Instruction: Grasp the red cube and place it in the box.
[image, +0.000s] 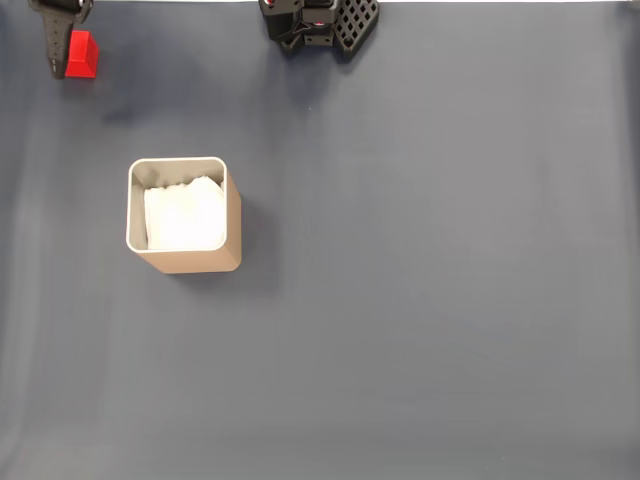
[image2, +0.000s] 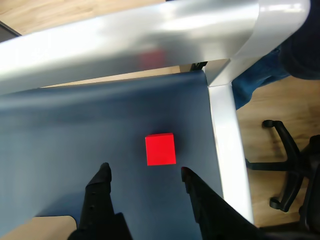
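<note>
One red cube (image2: 160, 149) — small, matte, sharp-edged — sits on the dark blue-grey mat (image: 430, 300) near its corner, at the top left of the fixed view. One gripper (image2: 144, 172), black plastic with two tapered fingers, is spread wide, and the cube lies just ahead of the tips, apart from both. One box (image: 232, 215) — tan, square, round-cornered, pale-rimmed, lined with crumpled white — stands well apart from the cube. Silvery metal rails (image2: 227, 130) frame the mat's edge.
</note>
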